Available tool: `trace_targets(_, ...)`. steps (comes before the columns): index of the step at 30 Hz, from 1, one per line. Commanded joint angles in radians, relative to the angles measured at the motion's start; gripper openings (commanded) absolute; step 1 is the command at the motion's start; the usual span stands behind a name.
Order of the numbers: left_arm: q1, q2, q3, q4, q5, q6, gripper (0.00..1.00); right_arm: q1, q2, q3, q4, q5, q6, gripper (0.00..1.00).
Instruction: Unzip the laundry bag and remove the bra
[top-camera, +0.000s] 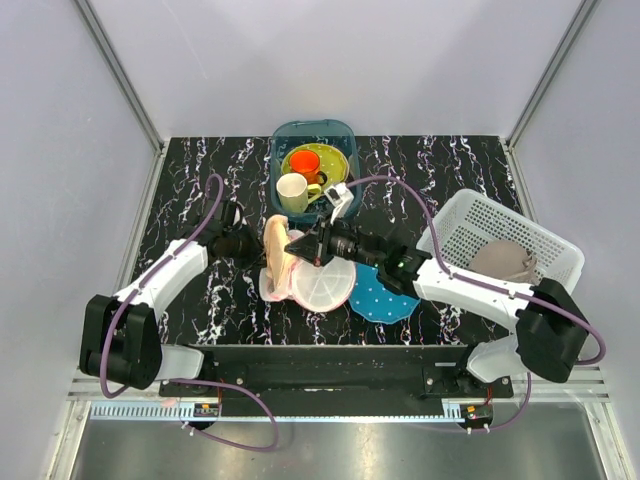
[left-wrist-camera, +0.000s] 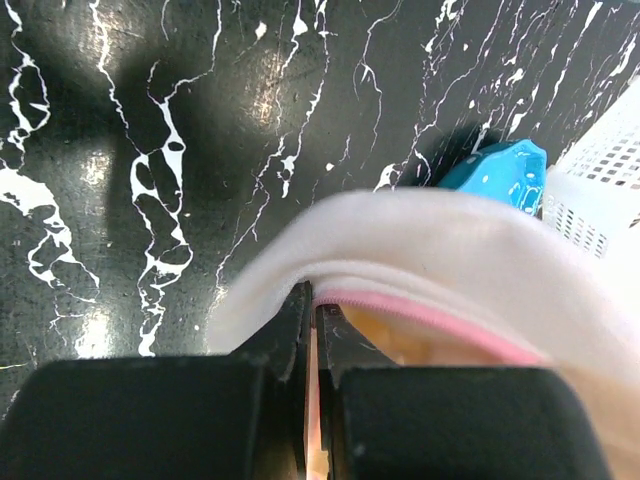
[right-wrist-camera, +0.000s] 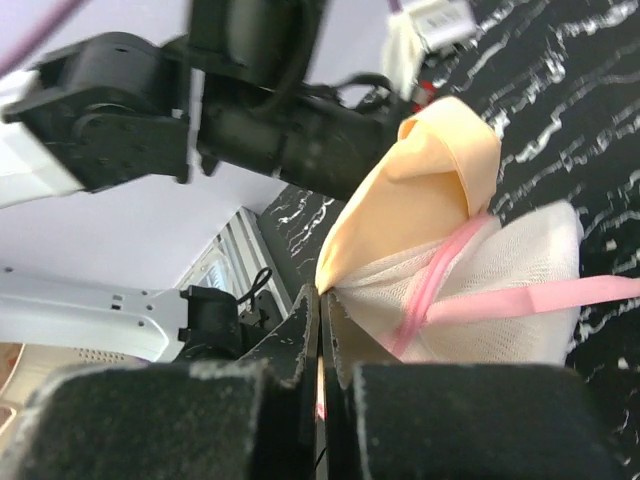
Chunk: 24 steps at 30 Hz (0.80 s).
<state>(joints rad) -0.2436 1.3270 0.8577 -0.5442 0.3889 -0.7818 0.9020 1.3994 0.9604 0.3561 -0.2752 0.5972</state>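
Note:
The laundry bag (top-camera: 322, 283), a round white mesh case with pink zipper trim, lies open at the table's middle. The beige bra (top-camera: 278, 250) stands up out of its left side, between my two grippers. My left gripper (top-camera: 258, 245) is shut on the bag's rim. In the left wrist view, the gripper (left-wrist-camera: 313, 300) pinches the white mesh (left-wrist-camera: 450, 250) beside the pink zipper, with beige fabric (left-wrist-camera: 400, 345) inside. My right gripper (top-camera: 296, 247) is shut; in the right wrist view the gripper (right-wrist-camera: 320, 295) pinches the lower edge of the bra (right-wrist-camera: 420, 190) where it meets the mesh (right-wrist-camera: 500, 270).
A blue dotted plate (top-camera: 385, 295) lies partly under the bag's right side. A white perforated basket (top-camera: 500, 225) holding a brownish item stands at the right. A teal bin (top-camera: 275, 150) with a cream cup (top-camera: 293, 192) and dishes stands behind the bag.

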Motion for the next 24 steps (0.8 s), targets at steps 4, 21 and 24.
trace_targets(4, 0.02, -0.023, 0.026, -0.02, -0.039, 0.047, 0.0, -0.115, -0.06, -0.21, 0.221, 0.157, 0.262, 0.0)
trace_targets(21, 0.168, -0.037, 0.032, -0.069, -0.005, 0.135, 0.0, -0.133, -0.323, -0.157, 0.121, 0.166, 0.131, 0.0)
trace_targets(24, 0.168, -0.058, 0.049, -0.08, -0.012, 0.134, 0.0, -0.133, -0.355, -0.132, 0.061, 0.201, 0.096, 0.0)
